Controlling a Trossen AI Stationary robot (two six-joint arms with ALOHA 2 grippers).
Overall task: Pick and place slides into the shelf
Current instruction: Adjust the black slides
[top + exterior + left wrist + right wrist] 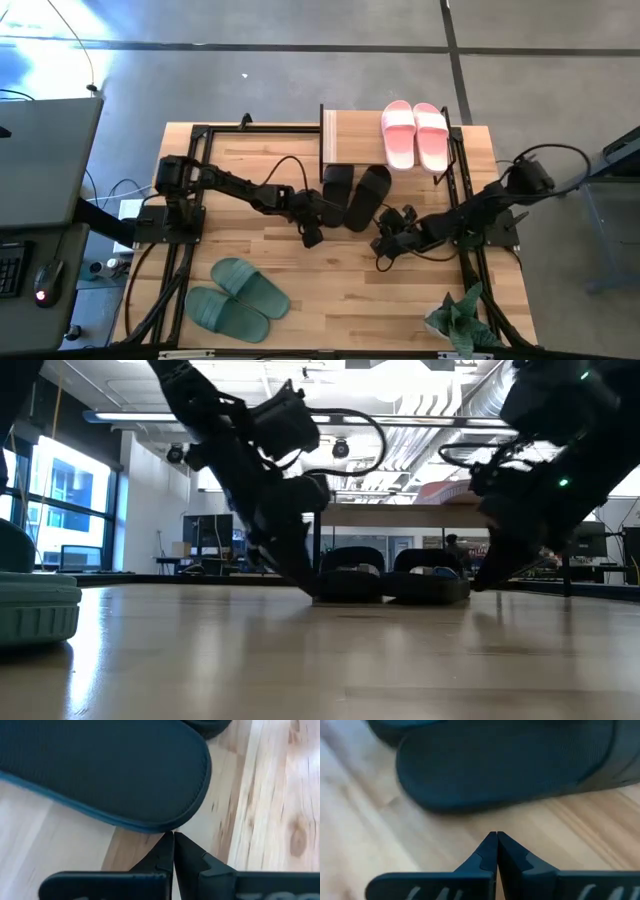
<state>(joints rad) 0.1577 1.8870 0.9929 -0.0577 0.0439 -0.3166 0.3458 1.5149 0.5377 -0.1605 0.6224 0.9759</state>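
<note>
High view: black slides (355, 195) lie mid-desk, partly beneath the shelf (350, 137), long axes running near-to-far, the right one slanted; pink slides (415, 135) sit on top. Left wrist view: left pincer (173, 836) closed, empty, at a heel edge. Right wrist view: right pincer (496, 835) closed, empty. Closed tips may shove the slides askew.

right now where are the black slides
In the high view the black slides lie on the table near its middle, heels out and toes partly under the shelf, just below the pink slides, between the shut left gripper and right gripper.
</note>
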